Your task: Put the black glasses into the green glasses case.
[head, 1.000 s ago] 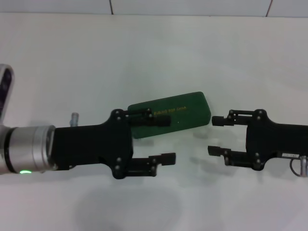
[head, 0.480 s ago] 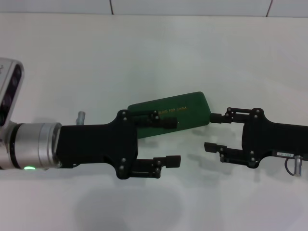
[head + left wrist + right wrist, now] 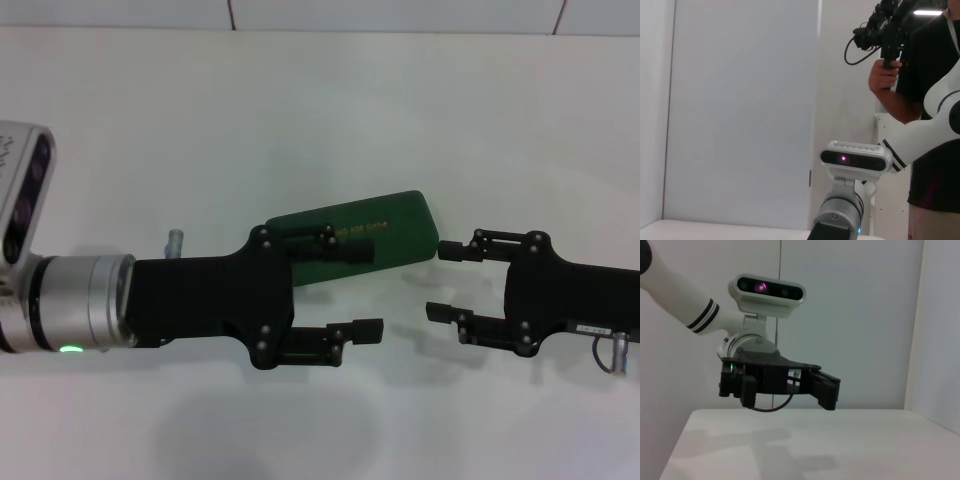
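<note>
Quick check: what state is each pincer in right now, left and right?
Left pincer: open, holding nothing, over the near edge of the green glasses case.
Right pincer: open, empty, beside the case's end.

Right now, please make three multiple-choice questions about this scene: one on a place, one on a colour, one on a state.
1. Where is the green glasses case?
A. On the table between both grippers
B. Inside the left gripper
C. On the floor

2. What colour is its lettering?
A. White
B. Gold
C. Red

3. How is the case?
A. Wide open
B. Closed
C. Broken in two

A: it lies between the left gripper and the right gripper.
B: gold letters show on the lid.
B: only the lid's outside shows.
</note>
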Controlling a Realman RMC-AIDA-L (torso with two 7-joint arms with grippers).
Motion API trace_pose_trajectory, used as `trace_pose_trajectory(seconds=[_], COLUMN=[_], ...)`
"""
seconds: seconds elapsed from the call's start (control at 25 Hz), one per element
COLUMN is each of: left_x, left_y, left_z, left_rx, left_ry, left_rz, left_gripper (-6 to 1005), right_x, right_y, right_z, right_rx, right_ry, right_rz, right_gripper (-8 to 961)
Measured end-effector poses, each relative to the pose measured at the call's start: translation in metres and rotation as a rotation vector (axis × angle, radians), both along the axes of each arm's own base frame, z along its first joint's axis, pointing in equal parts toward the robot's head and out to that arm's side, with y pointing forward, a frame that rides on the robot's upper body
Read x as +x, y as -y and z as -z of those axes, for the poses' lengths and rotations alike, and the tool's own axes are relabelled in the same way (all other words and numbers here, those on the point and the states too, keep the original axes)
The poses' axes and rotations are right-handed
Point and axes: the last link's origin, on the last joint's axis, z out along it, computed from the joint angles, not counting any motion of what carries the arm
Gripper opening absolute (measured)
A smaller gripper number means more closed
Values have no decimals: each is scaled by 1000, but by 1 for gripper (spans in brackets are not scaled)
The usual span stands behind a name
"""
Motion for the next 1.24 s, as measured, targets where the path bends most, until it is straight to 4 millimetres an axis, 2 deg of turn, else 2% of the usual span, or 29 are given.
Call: trace_pose_trajectory(seconds=[1.24], left_x=[-2], left_y=[-4], left_z=[6], left_rx=[69], left_ry=[-11], left_rz=[-14], left_gripper=[722], right_x=[-4], right_y=[-8], right_z=[8], right_rx=[75], right_ry=[24], right_rz=[-20], right_gripper=[606])
